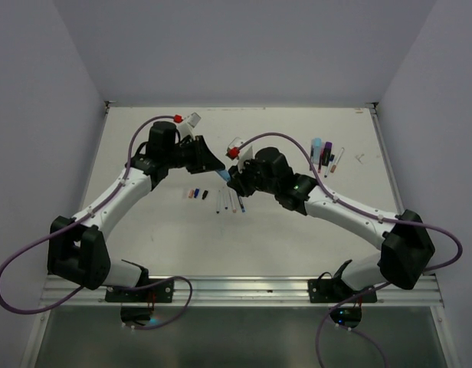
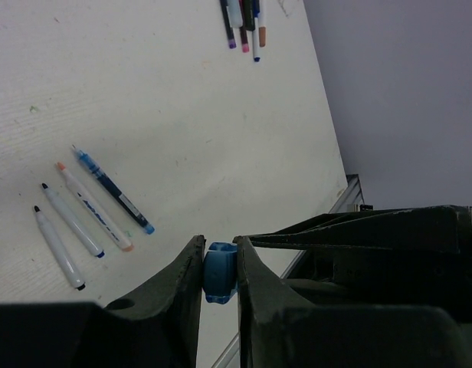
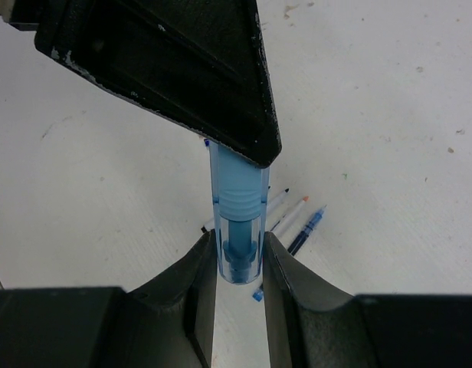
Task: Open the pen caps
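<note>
Top external, left to right: why do your arms meet over the middle of the table (image 1: 297,238)?

– Because one pull needs two holds. Your left gripper (image 2: 218,257) has its jaws pinched tight on the blue end (image 2: 219,277) of the light-blue pen (image 3: 237,192). Your right gripper (image 3: 238,239) clamps the clear end. The pen hangs in the air between them, above the table's centre.

Which end is the cap?

– I can't tell for certain, but I judge it's the stubby blue end on the left. Pull straight apart along the pen, or it may twist in the jaws.

And the things lying below?

– Just left of centre lie a few loose caps (image 1: 192,193), with four bare pens (image 2: 113,193) beside them. They are kept apart from the rest so you can tell done from undone. Far right, the capped pens (image 1: 328,153) wait in a cluster, well apart from your grippers.
</note>
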